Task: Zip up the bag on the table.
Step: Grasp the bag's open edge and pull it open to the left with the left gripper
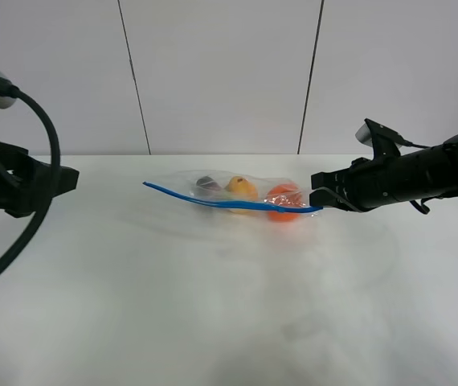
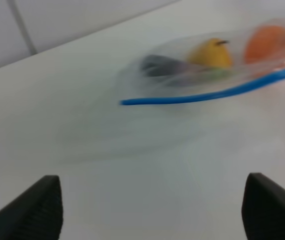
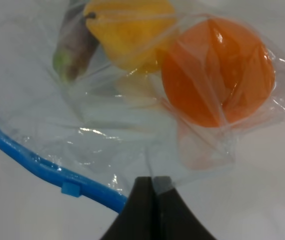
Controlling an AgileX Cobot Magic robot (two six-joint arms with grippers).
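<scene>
Right wrist view shows the bag (image 3: pixel 132 125) pinched at its edge by the right gripper (image 3: pixel 152 192), fingers pressed together beside the zipper strip (image 3: pixel 42 167) and what may be its slider (image 3: pixel 71 189). It lies far-middle on the table (image 1: pixel 213 305); left gripper (image 2: pixel 150 210) spread, well apart

Light over my table (image 1: pixel 213 322) is bright, even and soft, seemingly from above; the bag (image 1: pixel 229 191) casts only a pale, diffuse shadow on its near side. The high view is sharp, though my right arm (image 1: pixel 422 177) reads nearly black. My left wrist picture is blurred throughout: the blue zipper strip (image 2: pixel 207 95) smears, and my left fingers (image 2: pixel 32 210) are flat dark shapes. My right wrist picture is crisp, with white glints on the crinkled plastic and the orange toy (image 3: pixel 217 70).
</scene>
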